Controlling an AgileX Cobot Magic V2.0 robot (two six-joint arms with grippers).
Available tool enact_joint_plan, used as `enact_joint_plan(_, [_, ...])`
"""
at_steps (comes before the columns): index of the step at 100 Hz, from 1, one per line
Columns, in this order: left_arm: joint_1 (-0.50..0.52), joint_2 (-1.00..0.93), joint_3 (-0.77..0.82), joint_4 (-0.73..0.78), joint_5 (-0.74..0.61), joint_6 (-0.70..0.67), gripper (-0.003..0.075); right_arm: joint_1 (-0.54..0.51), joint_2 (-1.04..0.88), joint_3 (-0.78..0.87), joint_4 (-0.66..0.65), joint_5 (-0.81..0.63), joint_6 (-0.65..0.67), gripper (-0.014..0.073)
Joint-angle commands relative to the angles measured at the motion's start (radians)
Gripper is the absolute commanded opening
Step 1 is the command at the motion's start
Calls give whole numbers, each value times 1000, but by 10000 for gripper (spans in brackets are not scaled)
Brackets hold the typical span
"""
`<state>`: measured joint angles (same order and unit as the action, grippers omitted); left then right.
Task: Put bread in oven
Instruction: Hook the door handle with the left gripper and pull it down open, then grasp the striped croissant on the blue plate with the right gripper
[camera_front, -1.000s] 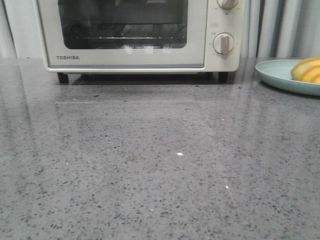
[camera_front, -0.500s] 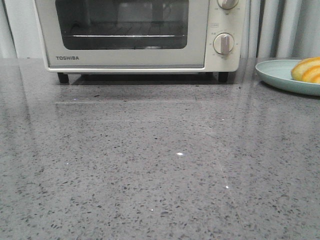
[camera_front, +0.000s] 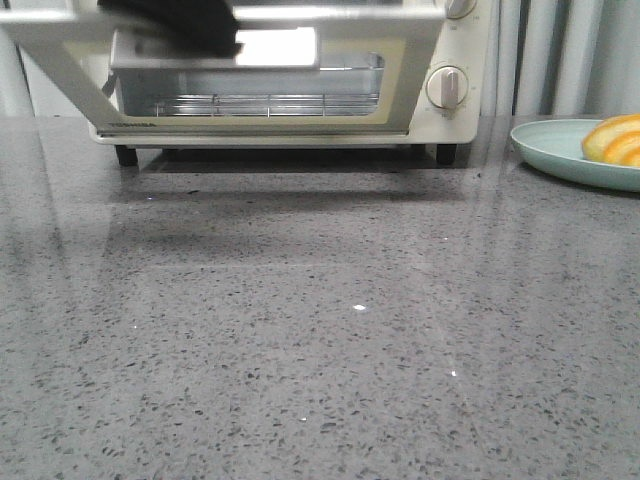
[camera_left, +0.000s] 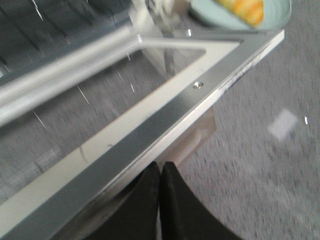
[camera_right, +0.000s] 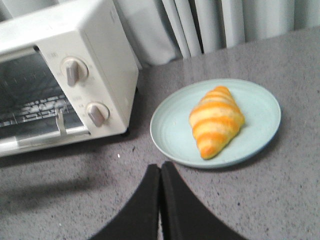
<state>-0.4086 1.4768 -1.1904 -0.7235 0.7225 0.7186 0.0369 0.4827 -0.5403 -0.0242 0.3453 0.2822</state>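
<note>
The cream-white oven (camera_front: 452, 125) stands at the back of the counter. Its glass door (camera_front: 60, 60) hangs partly open, and the wire rack (camera_front: 270, 103) shows inside. My left gripper (camera_front: 180, 25) is a dark shape at the door's top edge. In the left wrist view the left gripper (camera_left: 161, 166) is shut, its tips against the door's handle (camera_left: 200, 135) with nothing between them. The bread (camera_front: 615, 138) lies on a pale green plate (camera_front: 555, 150) at the right. My right gripper (camera_right: 160, 165) is shut and empty above the counter, just short of the plate (camera_right: 170, 130) and bread (camera_right: 216, 120).
Two dial knobs (camera_right: 75, 71) sit on the oven's right side. Grey curtains (camera_right: 220, 20) hang behind the counter. The speckled grey counter (camera_front: 320, 330) stretches in front of the oven. The plate with bread also shows in the left wrist view (camera_left: 242, 7).
The oven door was closed before and has swung outward and down. My left gripper has come into the front view at the door's top edge. The bread and plate have not moved.
</note>
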Motion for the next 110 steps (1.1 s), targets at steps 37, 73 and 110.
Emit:
enact_joint_plan(37, [1,-27,104,12,-46,-13,-22,1,11,-98,-10,-73,-9,-57])
enact_joint_plan(73, [1,-59,105,29,53,-18,-22,1,103,-237,-10,9,-9,-57])
enact_joint_plan(110, [1,-430,108,-16,95,-19,-22,-24,594,-630,-131,408,-9,327])
